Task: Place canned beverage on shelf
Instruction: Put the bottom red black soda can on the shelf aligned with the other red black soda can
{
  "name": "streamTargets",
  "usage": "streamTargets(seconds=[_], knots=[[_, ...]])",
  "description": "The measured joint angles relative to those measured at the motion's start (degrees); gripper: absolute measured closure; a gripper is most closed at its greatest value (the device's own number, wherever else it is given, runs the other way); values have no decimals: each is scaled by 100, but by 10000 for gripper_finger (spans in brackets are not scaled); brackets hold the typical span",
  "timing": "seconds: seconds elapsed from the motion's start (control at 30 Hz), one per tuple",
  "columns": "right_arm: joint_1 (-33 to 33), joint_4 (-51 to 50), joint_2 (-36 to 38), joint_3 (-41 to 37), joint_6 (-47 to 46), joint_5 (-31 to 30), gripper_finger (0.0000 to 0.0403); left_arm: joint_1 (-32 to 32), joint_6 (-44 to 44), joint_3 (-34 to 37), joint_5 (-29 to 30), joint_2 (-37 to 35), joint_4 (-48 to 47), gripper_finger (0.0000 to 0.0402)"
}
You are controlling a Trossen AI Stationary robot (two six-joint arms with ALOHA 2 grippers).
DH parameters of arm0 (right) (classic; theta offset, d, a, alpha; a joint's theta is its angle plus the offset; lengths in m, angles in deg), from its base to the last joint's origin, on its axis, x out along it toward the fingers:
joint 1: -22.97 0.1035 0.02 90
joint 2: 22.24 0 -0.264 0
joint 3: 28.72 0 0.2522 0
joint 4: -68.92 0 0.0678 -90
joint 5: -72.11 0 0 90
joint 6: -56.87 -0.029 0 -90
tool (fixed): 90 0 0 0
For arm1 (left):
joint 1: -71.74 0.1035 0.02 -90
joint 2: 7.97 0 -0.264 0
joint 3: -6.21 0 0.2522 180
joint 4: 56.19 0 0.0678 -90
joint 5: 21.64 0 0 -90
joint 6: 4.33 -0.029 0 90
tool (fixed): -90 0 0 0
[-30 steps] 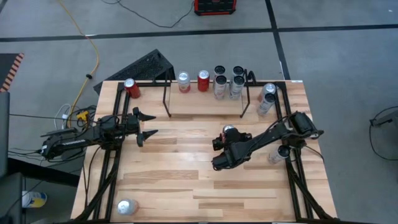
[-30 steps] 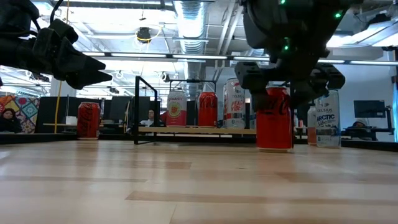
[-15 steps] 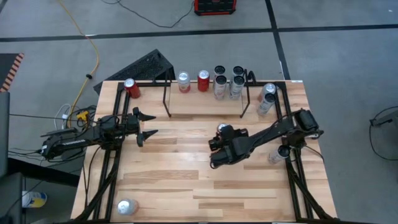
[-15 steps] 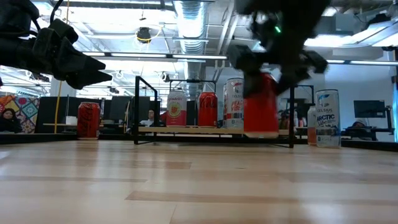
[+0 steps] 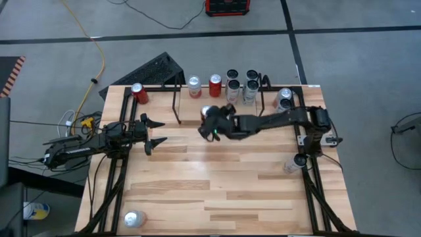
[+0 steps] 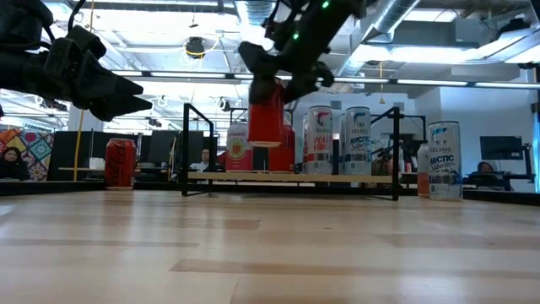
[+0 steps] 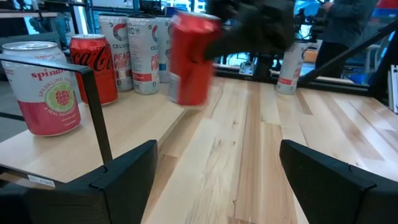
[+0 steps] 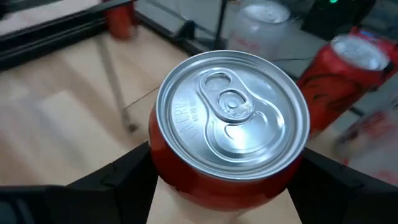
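Right pincer (image 5: 212, 125) clamps one red can (image 6: 265, 123) (airborne) over shelf (image 5: 217, 112); left pincer (image 5: 156, 131) apart.

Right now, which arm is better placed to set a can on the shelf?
Right. The right gripper already holds a red can lifted beside the shelf, near its board's front edge. The left gripper hangs open and empty farther off.

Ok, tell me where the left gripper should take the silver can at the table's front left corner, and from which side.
Grip the silver can around the middle of its round wall. It stands upright, lid up, with black rails close on its outer side, so coming in level from the table's middle looks safest for the open left gripper.
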Motion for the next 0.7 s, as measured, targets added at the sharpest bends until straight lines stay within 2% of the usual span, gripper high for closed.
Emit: streamTargets(seconds=[0.07, 0.17, 0.27, 0.37, 0.7], knots=[[-183, 89, -19, -3, 289, 94, 83, 0, 0, 0, 0, 0, -2, 78], [-469, 63, -74, -11, 393, 618, 83, -2, 0, 0, 0, 0, -2, 78], [-646, 104, -201, -8, 527, 893, 83, -1, 0, 0, 0, 0, -2, 78], [-722, 141, -212, -25, 671, 894, 83, 0, 0, 0, 0, -1, -1, 78], [-811, 200, -361, 8, 239, 621, 83, 0, 0, 0, 0, 0, -2, 78]])
